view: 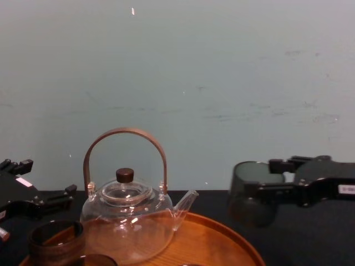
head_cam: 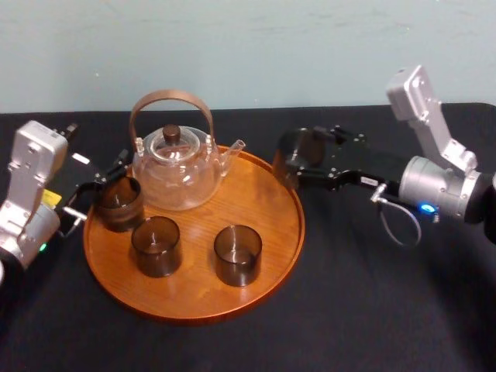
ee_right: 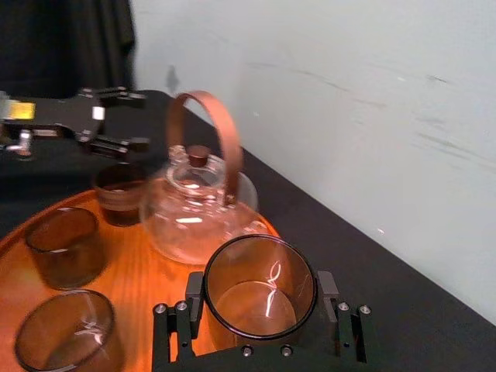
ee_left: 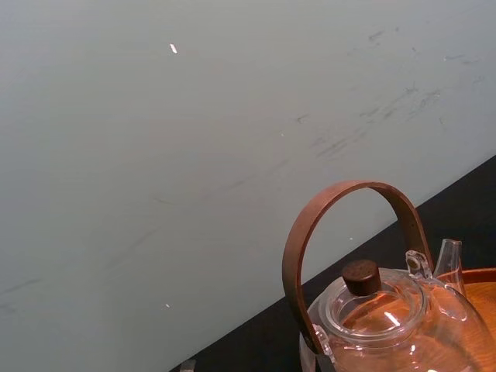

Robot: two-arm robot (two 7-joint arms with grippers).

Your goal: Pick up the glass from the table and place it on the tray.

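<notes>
Now the right gripper [ee_right: 260, 294] is clenched on the glass [view: 244, 194], off the table just beside the tray's [head_cam: 267, 198] back right rim. Best carry it inward above the rim, clear of the teapot [head_cam: 174, 167], then lower it level onto bare wood. The left gripper [head_cam: 94, 192], spread, sits at the left rim.

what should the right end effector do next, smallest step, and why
Probably shift left, then lower: the right end effector holds the glass raised just outside the rim of the tray, and bare wood lies right of the teapot.
</notes>
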